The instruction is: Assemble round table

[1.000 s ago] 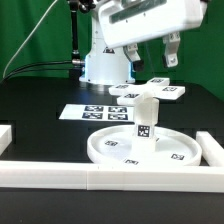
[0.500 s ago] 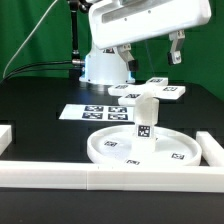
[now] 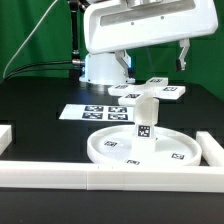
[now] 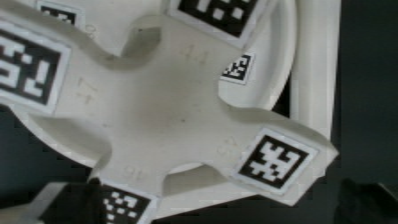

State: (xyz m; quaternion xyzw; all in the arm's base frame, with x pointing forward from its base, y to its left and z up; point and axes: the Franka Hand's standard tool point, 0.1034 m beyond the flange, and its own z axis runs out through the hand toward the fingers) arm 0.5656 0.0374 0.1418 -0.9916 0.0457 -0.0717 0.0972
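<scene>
Compared with a moment ago, the claw (image 3: 155,60) has turned in place. Its 2 fingers (image 3: 185,52) stand spread wide, released, with nothing between them. It now hangs over the flat white cross-shaped piece with squared-off ends (image 3: 150,91). That piece sits raised on top of the leg, above the middle of the large rimmed round white plastic disc (image 3: 140,150). The wrist view agrees: the cross-shaped piece (image 4: 169,100) fills it, with tags showing on its arms.

None of the parts has shifted. The white square-sided leg (image 3: 146,118) stands upright at the middle of the disc; whether it is fastened there cannot be told. The marker board (image 3: 95,112) lies beyond the disc, toward the exterior view's left.

The move suggests that the leg step is finished and the arm is lining up on the cross-shaped piece as the next part. The piece lies flat, so the claw would probably have to come down squarely over 1 arm of it. A skewed approach could push the piece off the leg instead of gripping it.
</scene>
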